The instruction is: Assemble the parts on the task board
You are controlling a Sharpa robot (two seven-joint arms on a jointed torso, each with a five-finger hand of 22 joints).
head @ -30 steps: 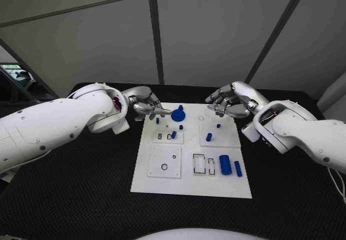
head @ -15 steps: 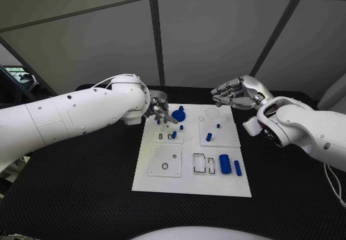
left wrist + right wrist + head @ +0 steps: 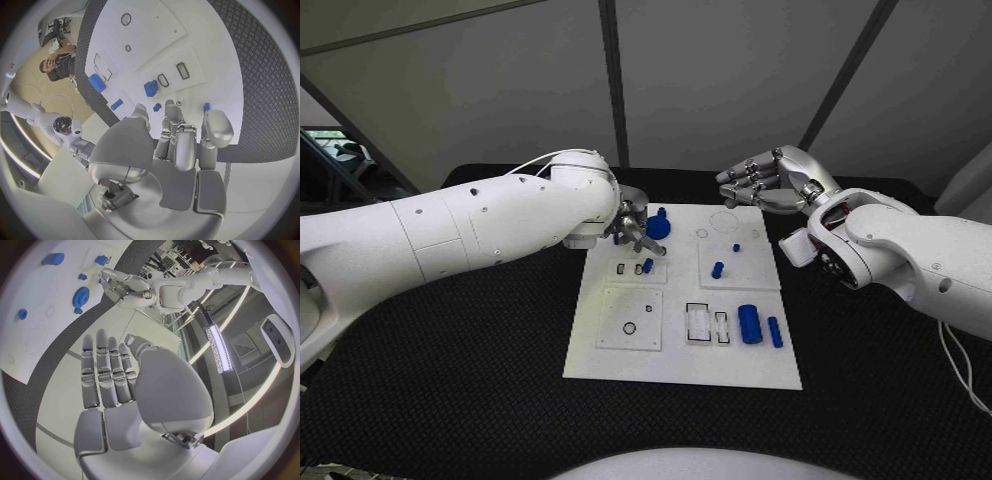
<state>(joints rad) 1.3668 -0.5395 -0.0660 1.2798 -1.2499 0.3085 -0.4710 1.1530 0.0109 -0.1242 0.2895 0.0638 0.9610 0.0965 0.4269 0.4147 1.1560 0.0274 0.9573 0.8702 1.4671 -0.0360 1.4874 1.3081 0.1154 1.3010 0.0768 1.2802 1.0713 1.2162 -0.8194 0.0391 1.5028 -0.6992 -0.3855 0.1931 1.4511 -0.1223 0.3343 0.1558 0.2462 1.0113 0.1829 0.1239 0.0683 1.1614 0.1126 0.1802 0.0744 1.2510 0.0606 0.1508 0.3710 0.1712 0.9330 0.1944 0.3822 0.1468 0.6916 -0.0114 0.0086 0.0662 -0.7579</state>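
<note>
From the head view, we see the task board (image 3: 681,375) at the table's centre, with our left hand (image 3: 630,226) low over its 11 o'clock corner, just beside the blue gear (image 3: 656,228); whether anything is held there we cannot tell. Our right hand (image 3: 770,183) hovers off the board's 1 o'clock corner, fingers apart and holding nothing. Two blue cylinders (image 3: 751,327) lie at the board's 4 o'clock.

In the left wrist view, the fingers (image 3: 185,145) are loosely curled just above small blue pegs (image 3: 150,88), nothing visibly pinched.

In the right wrist view, the fingers (image 3: 107,371) stretch straight and bare.

We judge we are reaching for a small part; next comes a fine pinch, without knocking neighbours.
</note>
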